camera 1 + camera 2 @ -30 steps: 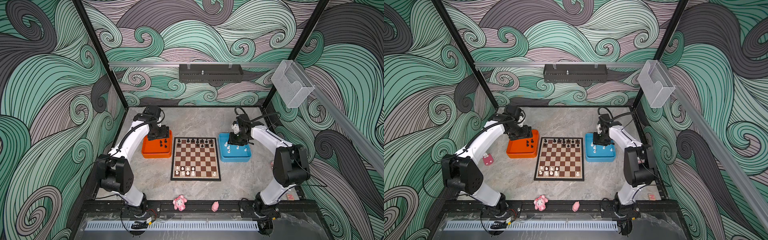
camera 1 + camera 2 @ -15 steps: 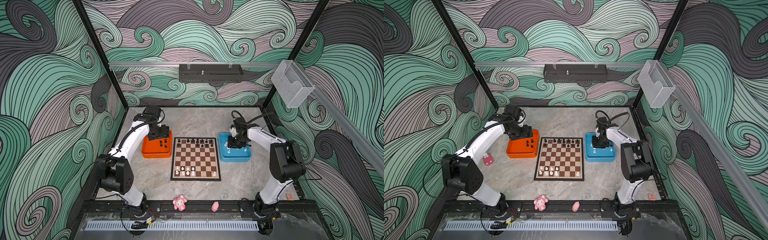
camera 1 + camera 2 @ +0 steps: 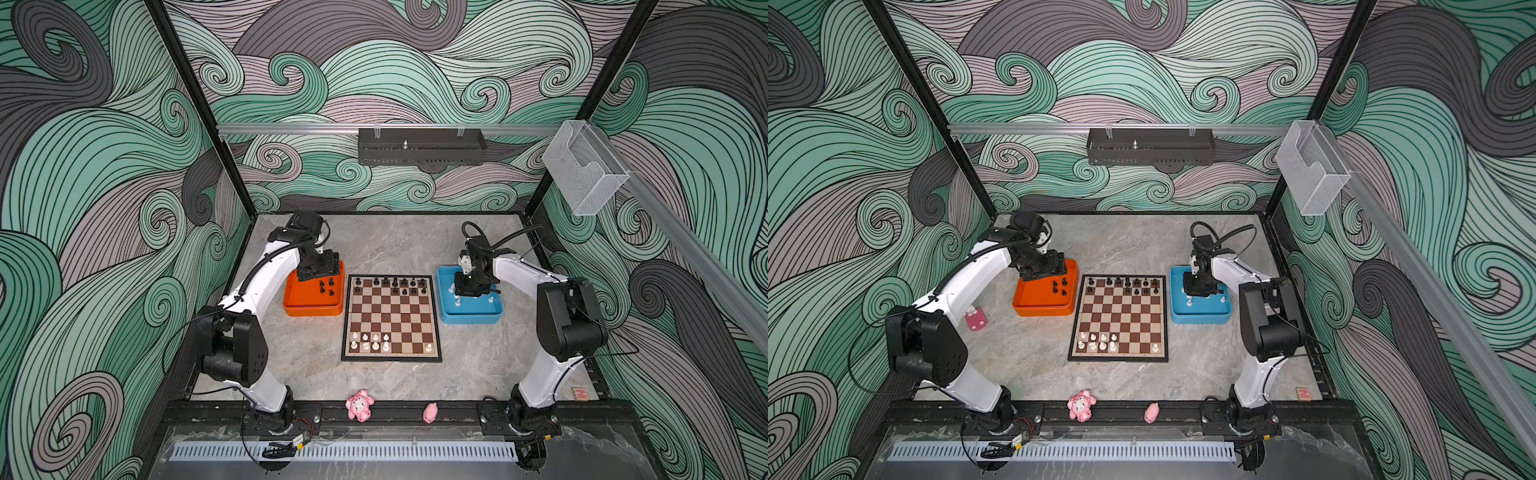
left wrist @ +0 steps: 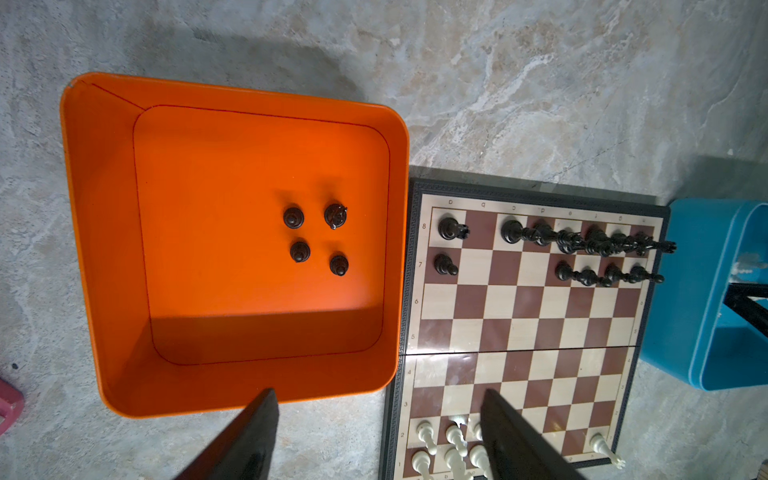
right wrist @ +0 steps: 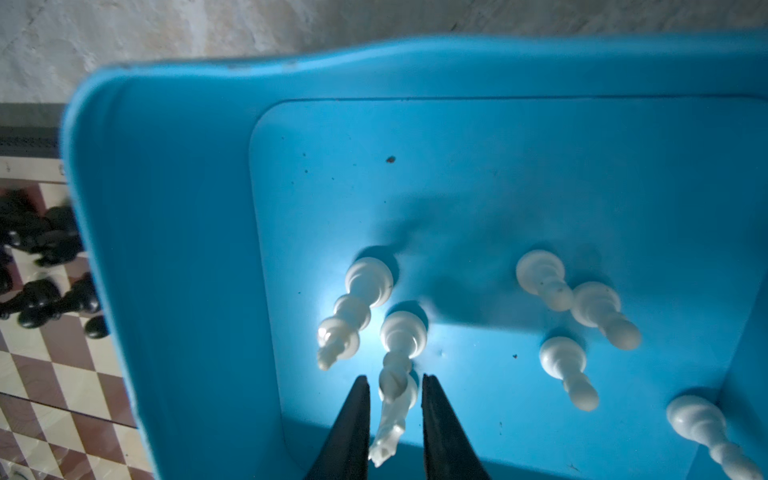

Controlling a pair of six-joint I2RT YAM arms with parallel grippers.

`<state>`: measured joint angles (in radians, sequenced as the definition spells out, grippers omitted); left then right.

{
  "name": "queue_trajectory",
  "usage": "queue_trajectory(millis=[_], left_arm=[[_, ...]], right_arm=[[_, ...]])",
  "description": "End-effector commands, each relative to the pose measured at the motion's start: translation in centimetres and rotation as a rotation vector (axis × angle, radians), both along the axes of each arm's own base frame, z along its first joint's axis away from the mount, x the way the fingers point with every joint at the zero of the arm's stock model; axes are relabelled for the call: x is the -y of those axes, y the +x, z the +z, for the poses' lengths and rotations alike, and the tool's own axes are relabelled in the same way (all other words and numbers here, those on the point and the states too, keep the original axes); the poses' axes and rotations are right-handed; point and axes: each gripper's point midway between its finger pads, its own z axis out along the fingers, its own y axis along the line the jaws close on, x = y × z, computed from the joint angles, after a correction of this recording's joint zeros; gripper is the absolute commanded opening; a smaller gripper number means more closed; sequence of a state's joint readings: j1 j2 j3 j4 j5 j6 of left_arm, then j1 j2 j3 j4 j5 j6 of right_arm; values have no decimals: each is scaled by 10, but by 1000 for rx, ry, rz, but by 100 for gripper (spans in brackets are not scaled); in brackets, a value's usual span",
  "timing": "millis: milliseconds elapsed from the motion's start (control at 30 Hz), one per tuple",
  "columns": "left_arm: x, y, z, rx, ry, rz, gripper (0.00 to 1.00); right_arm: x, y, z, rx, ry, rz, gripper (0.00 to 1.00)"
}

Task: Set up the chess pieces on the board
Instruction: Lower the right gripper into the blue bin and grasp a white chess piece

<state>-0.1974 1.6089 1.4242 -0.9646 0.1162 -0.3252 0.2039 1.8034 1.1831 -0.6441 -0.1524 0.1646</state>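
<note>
Right jaws: narrowly parted astride a tall white piece [image 5: 397, 395] standing in the blue tray [image 5: 174, 249]. A sliver of blue shows on each side, so there is no firm pinch yet.
Left jaws: wide apart and empty, hanging above the orange tray [image 4: 104, 249] near the board's edge.
Neighbour: a second white piece [image 5: 353, 316] stands just beside the straddled one.
Other white pieces [image 5: 565, 365]: five more, upright, four of them well clear on the tray floor.
Black pieces [image 4: 293, 217]: four upright in the orange tray.
Board [image 3: 390, 316]: on the bench [image 3: 395, 245] between the two trays. Black men crowd the far rows, a few white ones stand in the near rows, and many home squares are bare.
Risk, grip: the stem is glossy and tapered, so an off-centre squeeze may tilt it or squirt it out.
Risk, neighbour: a finger drifting sideways would likely topple the second piece.
Risk, transfer: a low lift could catch the base on the tray wall, and a low carry could sweep the packed black rows.
</note>
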Motion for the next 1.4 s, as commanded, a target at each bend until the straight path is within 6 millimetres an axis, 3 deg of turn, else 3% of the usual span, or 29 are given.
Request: queue_trajectory(millis=[0,667,800,1367], left_arm=[[0,4,0,-3,-12,14,79],[4,9,-4,-12,-28,17,79],[4,9,-5,-14,-29,16,79],[7,7,-4,-10,-48,9,79]], right_arm=[[1,2,-5,6,-19,8,24],[-1,4,-10,6,-12,25,20],[-2,5,-9,10,-5,27,16],[9,-4,39,93,-38,1,11]])
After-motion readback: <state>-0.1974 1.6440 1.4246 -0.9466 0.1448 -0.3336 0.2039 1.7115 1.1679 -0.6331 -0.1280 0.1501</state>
